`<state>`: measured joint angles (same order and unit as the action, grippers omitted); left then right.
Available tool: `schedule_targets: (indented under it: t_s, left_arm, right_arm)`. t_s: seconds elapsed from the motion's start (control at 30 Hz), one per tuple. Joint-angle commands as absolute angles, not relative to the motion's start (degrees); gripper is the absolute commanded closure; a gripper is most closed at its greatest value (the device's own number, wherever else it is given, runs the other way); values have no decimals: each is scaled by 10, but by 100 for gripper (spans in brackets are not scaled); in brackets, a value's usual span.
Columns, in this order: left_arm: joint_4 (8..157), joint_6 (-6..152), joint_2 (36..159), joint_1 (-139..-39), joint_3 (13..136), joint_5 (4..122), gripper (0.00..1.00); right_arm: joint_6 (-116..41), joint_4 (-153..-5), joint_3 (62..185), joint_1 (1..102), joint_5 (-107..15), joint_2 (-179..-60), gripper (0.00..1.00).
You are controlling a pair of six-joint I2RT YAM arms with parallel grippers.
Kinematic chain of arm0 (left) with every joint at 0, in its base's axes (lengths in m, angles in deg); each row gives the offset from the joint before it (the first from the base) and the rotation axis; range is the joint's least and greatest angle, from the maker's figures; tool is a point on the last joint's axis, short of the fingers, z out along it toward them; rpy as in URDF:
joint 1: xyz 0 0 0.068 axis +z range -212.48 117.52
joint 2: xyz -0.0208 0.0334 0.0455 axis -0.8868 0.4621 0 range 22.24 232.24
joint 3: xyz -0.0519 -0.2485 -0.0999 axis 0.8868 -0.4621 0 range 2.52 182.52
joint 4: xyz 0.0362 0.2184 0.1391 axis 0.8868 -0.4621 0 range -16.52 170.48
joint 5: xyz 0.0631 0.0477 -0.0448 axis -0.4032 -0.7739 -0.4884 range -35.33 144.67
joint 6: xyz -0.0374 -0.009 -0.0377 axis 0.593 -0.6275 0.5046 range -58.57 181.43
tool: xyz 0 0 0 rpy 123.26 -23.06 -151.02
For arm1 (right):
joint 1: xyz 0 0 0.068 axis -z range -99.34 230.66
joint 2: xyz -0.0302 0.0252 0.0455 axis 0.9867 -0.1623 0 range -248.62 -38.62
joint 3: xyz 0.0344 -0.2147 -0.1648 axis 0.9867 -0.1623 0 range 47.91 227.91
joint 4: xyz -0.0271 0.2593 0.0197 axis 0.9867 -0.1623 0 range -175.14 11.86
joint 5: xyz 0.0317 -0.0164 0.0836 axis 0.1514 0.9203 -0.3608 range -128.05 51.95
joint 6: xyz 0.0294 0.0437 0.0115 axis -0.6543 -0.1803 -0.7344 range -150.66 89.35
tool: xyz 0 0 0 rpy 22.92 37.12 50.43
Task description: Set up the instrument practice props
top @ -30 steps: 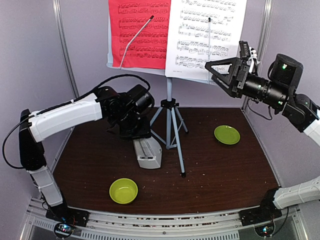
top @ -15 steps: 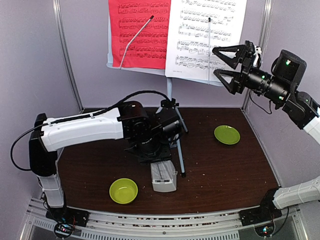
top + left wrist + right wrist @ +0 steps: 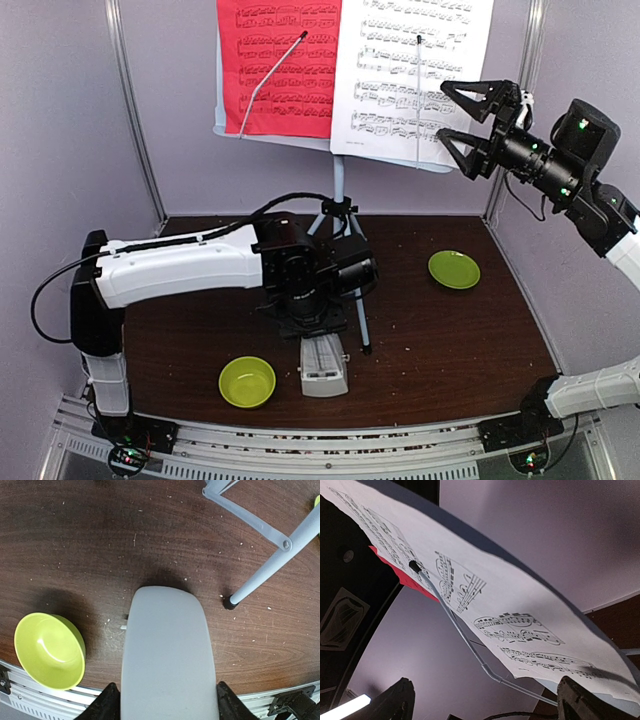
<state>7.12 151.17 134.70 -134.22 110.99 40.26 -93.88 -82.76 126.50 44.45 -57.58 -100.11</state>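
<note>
1. Flanking the metronome (image 3: 167, 650) on both sides, the left gripper (image 3: 166, 695) clamps it, jaws part-way spread.
2. Metronome is near the table (image 3: 450, 340) front edge, between lime-green bowl (image 3: 247, 381) and music stand (image 3: 338, 190) front foot, apart from both.
3. Left arm stretched low across the table, wrist pointing down.
4. Right gripper (image 3: 443, 110) is raised by the white sheet (image 3: 400, 60) right edge, spread wide, empty.
5. Since a second ago: metronome carried rightward and nearer; right gripper backed off right.

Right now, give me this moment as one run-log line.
left gripper: shut on metronome | right gripper: open, by white sheet | stand: upright
</note>
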Motion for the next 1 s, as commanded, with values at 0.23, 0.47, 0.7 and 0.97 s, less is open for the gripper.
schedule_targets:
  t_s: [0.23,0.47,0.7,0.97]
  left_arm:
    - [126,1422,1325,-1340,1140,380,20]
    - [161,1287,1256,-1315,1110,374,2]
    - [230,1263,1098,-1241,932,388,2]
    - [217,1241,1055,-1177,877,368,2]
  right_arm:
    - [-848,-828,1192,447,-594,-957,0]
    - [-697,-944,1126,446,-542,-900,0]
    - [-692,-1026,1033,406,-440,-847,0]
    - [-741,-1050,1018,273,-349,-899,0]
